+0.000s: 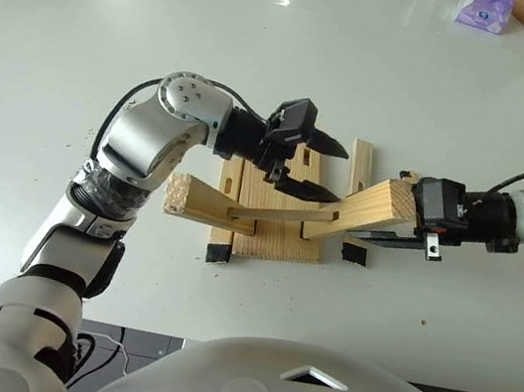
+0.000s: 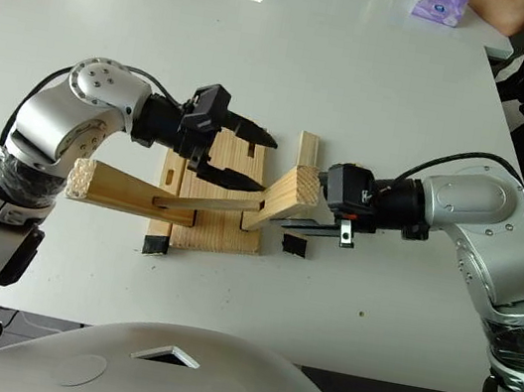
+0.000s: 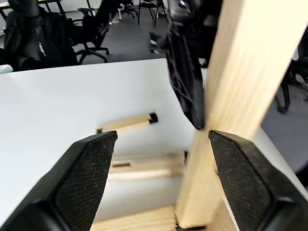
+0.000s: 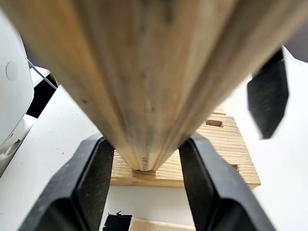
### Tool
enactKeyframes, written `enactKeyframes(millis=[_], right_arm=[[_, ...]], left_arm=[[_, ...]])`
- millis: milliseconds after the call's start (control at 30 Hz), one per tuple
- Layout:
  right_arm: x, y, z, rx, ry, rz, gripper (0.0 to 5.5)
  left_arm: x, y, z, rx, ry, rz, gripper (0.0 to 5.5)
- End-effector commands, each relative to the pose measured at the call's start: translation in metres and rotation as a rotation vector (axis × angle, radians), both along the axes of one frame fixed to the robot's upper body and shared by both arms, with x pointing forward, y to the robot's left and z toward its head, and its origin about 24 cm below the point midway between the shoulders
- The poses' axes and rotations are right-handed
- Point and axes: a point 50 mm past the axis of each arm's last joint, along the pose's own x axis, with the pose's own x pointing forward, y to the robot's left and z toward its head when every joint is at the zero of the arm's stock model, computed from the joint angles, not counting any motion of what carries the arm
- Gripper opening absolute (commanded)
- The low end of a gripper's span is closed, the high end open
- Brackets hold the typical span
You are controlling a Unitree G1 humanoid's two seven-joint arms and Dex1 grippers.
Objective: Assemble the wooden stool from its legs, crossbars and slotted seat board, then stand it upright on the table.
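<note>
White rectangular table (image 1: 73, 124) is carrying all the work.

Pale wooden slotted seat board (image 1: 269, 243) is lying flat near the table's middle, with its slots showing along the far edge.

A partly joined frame is standing up on the board. The thick square-section wooden left leg (image 1: 199, 201) is standing up near the board's left edge. The thick square-section wooden right leg (image 1: 373, 207) is angling up and away over the board's right edge. A thin flat wooden crossbar (image 1: 274, 215) is running between the two, seated in both.

Left gripper (image 1: 338, 175) is hovering over the board's far half, fingers spread wide. In the left wrist view the textured black pads (image 3: 86, 175) are flanking the right leg; contact cannot be told.

Right gripper (image 4: 147, 144) is pinching the right leg near its outer end, black fingers (image 4: 91, 187) pressing on opposite faces and the leg's end lifting clear of the table.

A loose, narrow wooden stick (image 1: 361, 164) is lying on the table just beyond the board's far right corner.

The black end of a wooden stick is sitting at the board's near left corner. The black end of the loose stick is lying on the table under the right leg.
</note>
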Motion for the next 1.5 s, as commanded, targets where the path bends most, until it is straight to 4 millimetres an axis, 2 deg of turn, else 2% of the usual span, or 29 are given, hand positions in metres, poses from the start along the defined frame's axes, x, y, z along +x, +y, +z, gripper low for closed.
enactKeyframes(millis=[33, 133, 200, 233, 333, 367, 433, 500, 567, 667, 767, 867, 1000, 1200, 1400, 1500], right_arm=[[-0.003, -0.012, -0.015, -0.083, 0.047, -0.076, 2.03], [-0.006, -0.017, -0.012, -0.073, 0.041, -0.109, 2.03], [-0.009, -0.021, -0.011, -0.07, 0.038, -0.132, 2.03], [-0.011, -0.023, -0.011, -0.07, 0.038, -0.144, 2.03], [-0.016, -0.028, -0.01, -0.07, 0.04, -0.165, 2.03], [-0.018, -0.029, -0.009, -0.07, 0.041, -0.168, 2.03], [-0.019, -0.03, -0.006, -0.073, 0.041, -0.17, 2.03], [-0.017, -0.03, -0.004, -0.078, 0.037, -0.166, 2.03], [-0.015, -0.03, -0.002, -0.081, 0.035, -0.16, 2.03], [-0.012, -0.029, -0.001, -0.089, 0.035, -0.144, 2.03], [-0.01, -0.028, -0.001, -0.101, 0.041, -0.121, 2.03], [-0.006, -0.019, -0.002, -0.105, 0.053, -0.066, 2.03], [-0.005, 0.002, -0.007, -0.092, 0.072, 0.022, 2.03], [0.001, 0.015, -0.02, -0.102, 0.097, 0.066, 2.03], [0.004, 0.021, -0.032, -0.103, 0.13, 0.071, 2.03], [0.01, 0.019, -0.038, -0.098, 0.136, 0.033, 2.03]], left_arm=[[0.028, 0.032, 0.039, -0.091, -0.096, 0.234, 3.54], [0.035, 0.077, 0.042, -0.059, -0.132, 0.383, 3.54], [0.034, 0.109, 0.029, 0.04, -0.149, 0.467, 3.54], [0.029, 0.129, 0.016, 0.129, -0.151, 0.51, 3.54], [-0.002, 0.172, -0.022, 0.374, -0.095, 0.475, 3.54], [-0.016, 0.18, -0.031, 0.429, -0.054, 0.425, 3.54], [-0.037, 0.184, -0.036, 0.468, 0.011, 0.314, 3.54], [-0.045, 0.175, -0.032, 0.427, 0.031, 0.246, 3.54], [-0.042, 0.162, -0.027, 0.363, 0.019, 0.238, 3.54], [-0.041, 0.138, -0.019, 0.257, 0.015, 0.203, 3.54], [-0.048, 0.113, -0.012, 0.167, 0.057, 0.116, 3.54], [-0.062, 0.087, -0.008, 0.108, 0.11, -0.013, 3.54], [-0.058, 0.054, -0.016, 0.049, 0.146, -0.025, 3.54], [-0.052, 0.039, -0.031, 0.034, 0.16, 0.019, 3.54], [-0.039, 0.014, -0.026, -0.041, 0.142, 0.021, 3.54], [-0.033, 0.013, -0.028, -0.037, 0.137, 0.035, 3.54]])
